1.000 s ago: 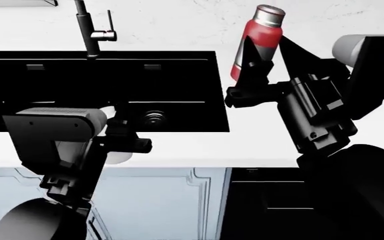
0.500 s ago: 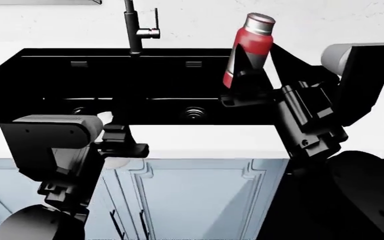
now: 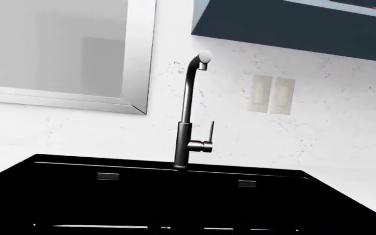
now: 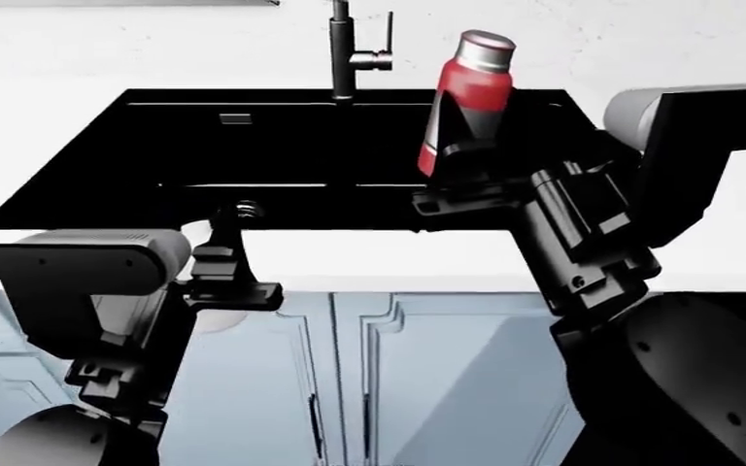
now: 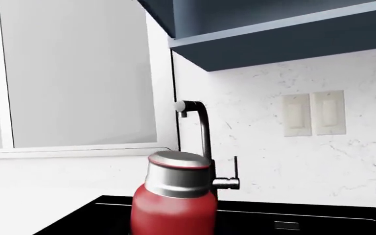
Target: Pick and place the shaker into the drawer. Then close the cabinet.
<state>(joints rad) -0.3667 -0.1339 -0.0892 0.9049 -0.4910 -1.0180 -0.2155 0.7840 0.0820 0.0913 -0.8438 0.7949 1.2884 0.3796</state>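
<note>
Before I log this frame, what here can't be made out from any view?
- The drawer: in no view; the head view shows only closed cabinet doors.
- Left gripper's exact grip: its own body hides the fingers in the head view.
- Shaker base: cut off by the right wrist view's edge; hidden by the right gripper in the head view.

Bright, even simulator light, sharp throughout, with the black sink (image 4: 152,165) swallowing detail in flat darkness.

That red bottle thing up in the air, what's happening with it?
The robot's right gripper is holding the red shaker upright above the black sink, beside the faucet. The left gripper holds a white object and hangs at the counter's front edge. Below are closed cabinet doors; no open drawer is in view.
</note>
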